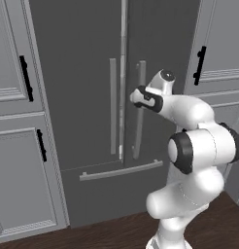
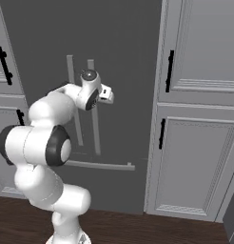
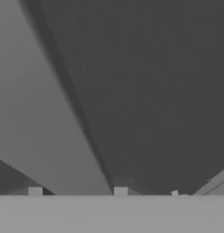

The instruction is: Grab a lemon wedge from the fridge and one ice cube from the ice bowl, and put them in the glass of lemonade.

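The fridge (image 1: pixel 82 97) (image 2: pixel 123 57) stands straight ahead, dark grey, with the left door shut and the right one slightly ajar. Its two long bar handles (image 1: pixel 140 121) (image 2: pixel 96 128) run side by side down the middle, and a drawer handle (image 1: pixel 121 171) lies below them. My gripper (image 1: pixel 133 97) (image 2: pixel 110 95) is at the upper part of the right door's handle, close to the door face. In the hand view the fingertips (image 3: pixel 35 191) stand wide apart, with the right door's handle between them. A lighter bar slants across the dark door (image 3: pixel 155 91) above them. The lemon wedge, ice bowl and glass of lemonade are out of view.
Lighter grey panelled cabinets with black handles flank the fridge on the left (image 1: pixel 19 146) and on the right (image 2: pixel 199 143). A dark wood floor (image 1: pixel 102 233) runs along the bottom. My own arm bends up from the base in front of the right door.
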